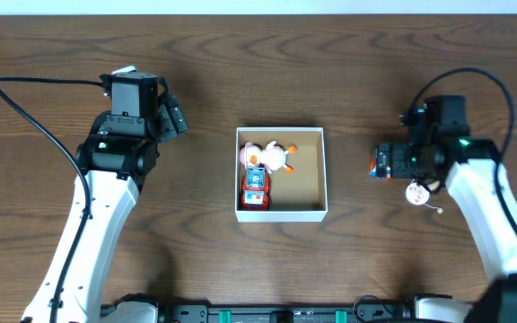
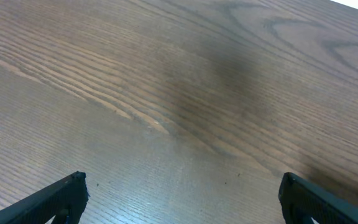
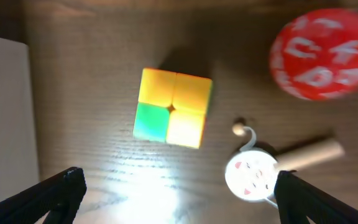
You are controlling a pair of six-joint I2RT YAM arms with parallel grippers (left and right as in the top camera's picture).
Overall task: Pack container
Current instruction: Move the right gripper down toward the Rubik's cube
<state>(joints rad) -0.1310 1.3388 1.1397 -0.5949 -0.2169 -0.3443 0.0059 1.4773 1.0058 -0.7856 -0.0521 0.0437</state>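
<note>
The container (image 1: 308, 184), a square white box with a brown inside, stands at the table's middle. In it lie a white and pink duck toy (image 1: 267, 155) and a red toy car (image 1: 255, 188). My right gripper (image 3: 179, 193) is open and empty above the table, right of the container. A small colour cube (image 3: 173, 107) lies just ahead of its jaws and also shows in the overhead view (image 1: 381, 163). The container's white wall (image 3: 2, 112) shows at the left of the right wrist view. My left gripper (image 2: 182, 193) is open and empty over bare wood, left of the container (image 1: 173, 117).
A red ball with white marks (image 3: 325, 53) lies beyond the cube. A white round face toy with a stick handle (image 3: 252, 174) lies by the right finger, also in the overhead view (image 1: 417, 193). A black cable (image 1: 34, 108) loops at the far left.
</note>
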